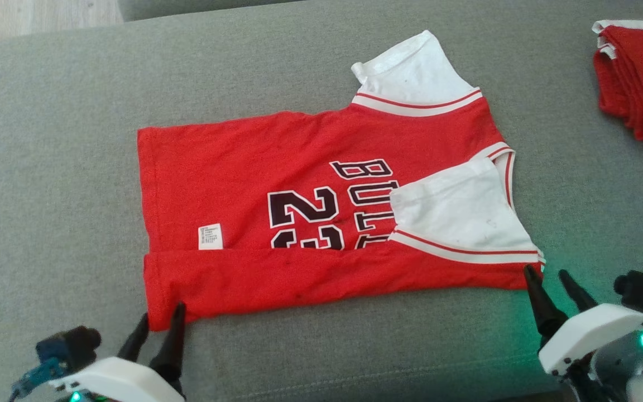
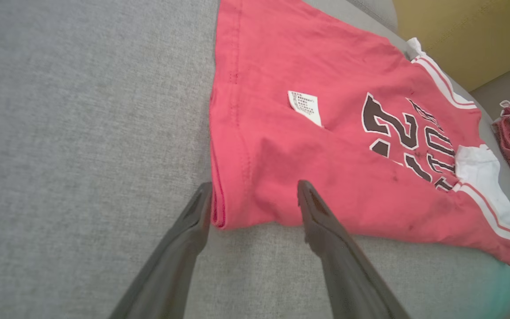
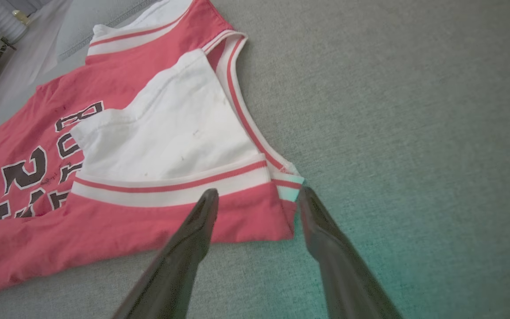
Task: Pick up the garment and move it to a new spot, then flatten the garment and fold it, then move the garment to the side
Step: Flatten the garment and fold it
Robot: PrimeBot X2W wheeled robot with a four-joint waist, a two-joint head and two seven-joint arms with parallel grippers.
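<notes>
- Red jersey-knit basketball shirt (image 1: 226, 167) with white sleeves lies spread flat on the grey upholstered surface (image 1: 48, 139). Its hem is on the left gripper's side and its collar on the right gripper's side.
- You can see its near long edge folded over the front as a red strip, which covers the lower part of the black "23" (image 1: 305, 215) and of the "BULLS" lettering.
- Look at the near white sleeve (image 1: 461, 215): it is turned in over the chest, with its red-and-white striped trim lying along the fold. The far white sleeve (image 1: 416, 72) juts out past the far edge.
- You will find a small white care label (image 1: 210, 236) just above the fold, near the hem.
- Your left gripper (image 1: 161, 314) has its fingers spread apart on either side of the near hem corner, without pinching it.
- Your right gripper (image 1: 546, 272) also has its fingers parted, at the near shoulder corner. One tip is over the red strip and the other is just beside the cloth's edge, and nothing is clamped.
- You can also see a second red garment (image 1: 639, 84), folded and white-trimmed, lying well apart at the far right.
</notes>
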